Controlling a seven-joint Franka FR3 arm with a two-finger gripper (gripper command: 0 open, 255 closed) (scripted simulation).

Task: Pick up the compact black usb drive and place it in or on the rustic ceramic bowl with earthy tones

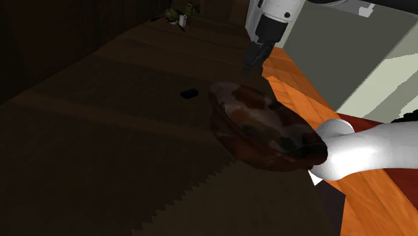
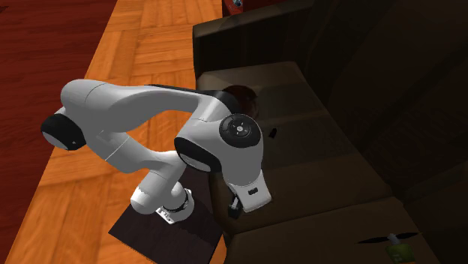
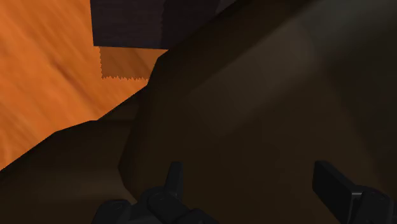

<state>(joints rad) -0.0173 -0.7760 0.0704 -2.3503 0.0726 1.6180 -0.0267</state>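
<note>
A small black usb drive (image 1: 189, 93) lies flat on the dark brown sofa seat (image 1: 100, 147), a short way toward the shoulder view's left of the bowl. The brown, mottled bowl (image 1: 264, 127) rests near the seat's edge; in the second exterior view the bowl (image 2: 240, 95) peeks out behind the arm, with the drive (image 2: 274, 133) beside it. My gripper (image 1: 253, 67) hangs above the seat's edge, beyond the bowl and well apart from the drive. In the wrist view the gripper (image 3: 251, 188) is open, its fingers (image 3: 172, 181) wide apart with only sofa fabric beneath.
A small green object (image 1: 182, 12) lies on the far end of the sofa (image 2: 393, 244). Orange wooden floor (image 2: 142, 45) runs along the sofa's front. The sofa's backrest (image 2: 375, 67) rises behind the seat. My white arm (image 1: 362, 151) crosses close to the bowl.
</note>
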